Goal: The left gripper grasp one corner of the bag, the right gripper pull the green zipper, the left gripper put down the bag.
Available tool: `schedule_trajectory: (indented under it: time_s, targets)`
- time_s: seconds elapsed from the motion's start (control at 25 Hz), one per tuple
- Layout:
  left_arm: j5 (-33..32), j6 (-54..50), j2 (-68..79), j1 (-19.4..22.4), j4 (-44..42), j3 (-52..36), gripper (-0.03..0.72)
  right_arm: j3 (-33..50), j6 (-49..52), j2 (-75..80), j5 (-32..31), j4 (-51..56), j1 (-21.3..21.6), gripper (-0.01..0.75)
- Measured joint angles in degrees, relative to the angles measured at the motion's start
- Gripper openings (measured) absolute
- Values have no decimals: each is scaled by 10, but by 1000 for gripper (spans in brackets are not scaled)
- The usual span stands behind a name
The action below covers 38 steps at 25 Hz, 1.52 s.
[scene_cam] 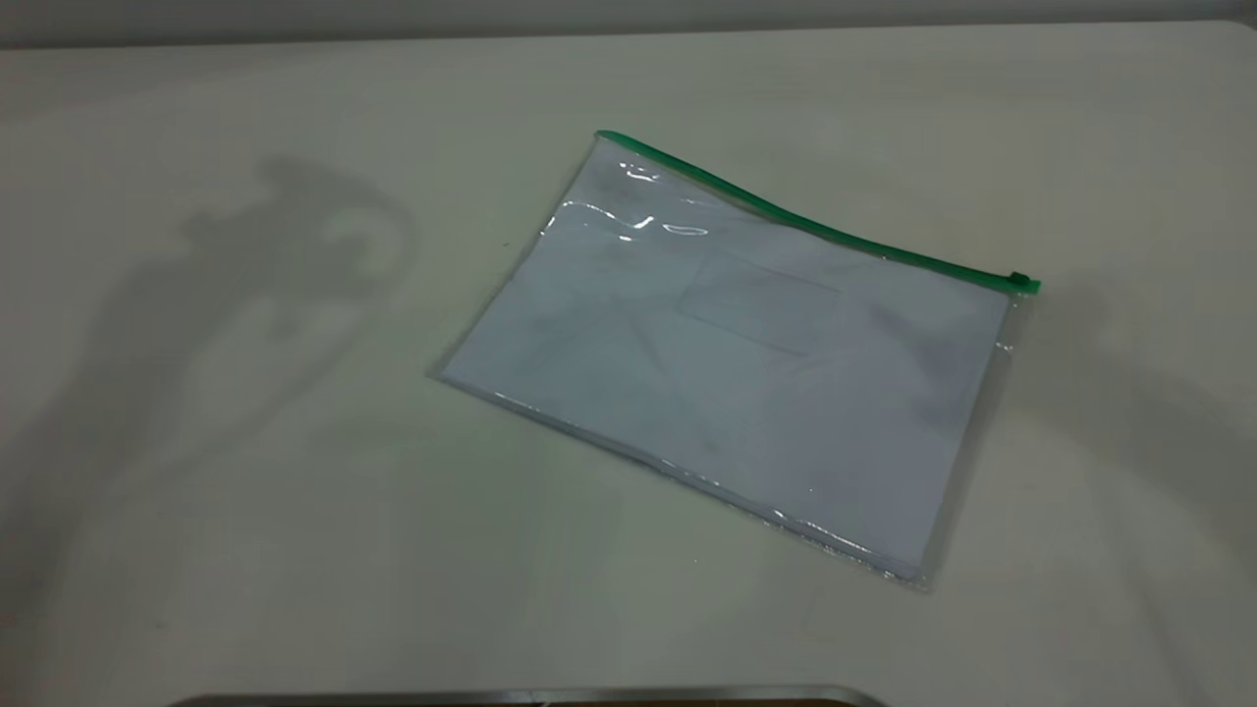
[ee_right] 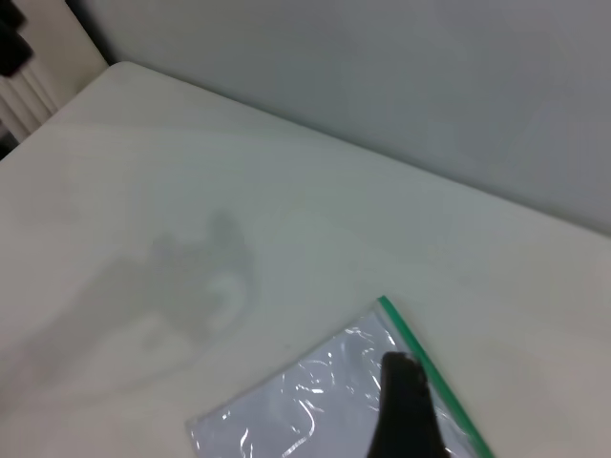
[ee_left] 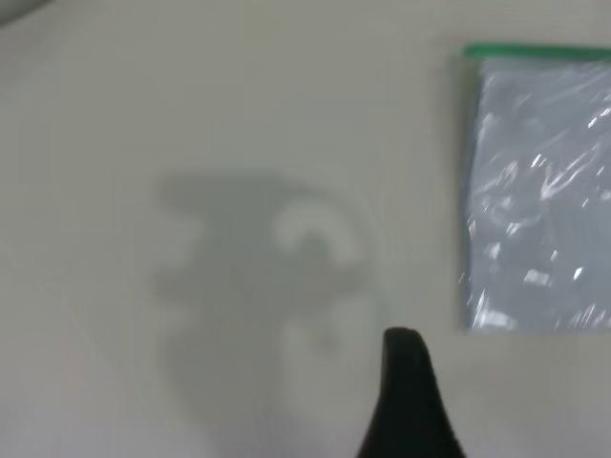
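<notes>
The bag (scene_cam: 727,363), a clear flat pouch with white sheets inside, lies flat on the pale table (scene_cam: 295,511), turned at an angle. The green zipper (scene_cam: 786,218) runs along its far edge, with the small slider tab (scene_cam: 1023,283) at the right end. Neither gripper appears in the exterior view; only the arms' shadows fall on the table at the left and right. In the left wrist view, the left gripper (ee_left: 406,401) hangs above bare table, apart from the bag (ee_left: 544,191). In the right wrist view, the right gripper (ee_right: 406,410) hovers high above the table, away from the bag (ee_right: 305,410).
A metal rim (scene_cam: 530,695) shows at the near edge of the exterior view. The table's far edge meets a grey wall (ee_right: 382,76). A dark object (ee_right: 14,43) stands beyond the table's corner.
</notes>
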<state>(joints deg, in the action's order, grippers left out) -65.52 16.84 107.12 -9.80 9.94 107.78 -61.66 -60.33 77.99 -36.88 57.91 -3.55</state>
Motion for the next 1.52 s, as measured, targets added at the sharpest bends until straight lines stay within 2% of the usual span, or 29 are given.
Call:
schedule_trajectory:
  time_s: [0.12, 0.32, 0.52, 0.68, 0.8, 0.96, 1.2, 1.52]
  targets:
    - [-14, -32, -44, 0, -48, 0, 590, 0, 91, -88, -23, -88, 0, 578]
    - [-14, -44, -97, 0, -81, 0, 590, -1, 218, -209, -72, -200, 0, 578]
    - [-14, -73, -145, 0, -83, -11, 590, 0, 289, -310, -150, -269, 0, 578]
    - [-14, -103, -199, 0, -82, -56, 590, -1, 325, -377, -228, -303, 0, 578]
    - [-14, -124, -257, 0, -81, -128, 590, 2, 336, -416, -281, -309, 0, 578]
    - [-14, -141, -352, 0, -81, -238, 590, 48, 344, -473, -316, -312, 0, 578]
    - [-14, -147, -508, 0, -81, -403, 590, 173, 352, -572, -327, -313, 0, 578]
    - [-14, -148, -702, 0, -81, -557, 590, 303, 353, -702, -327, -368, 0, 578]
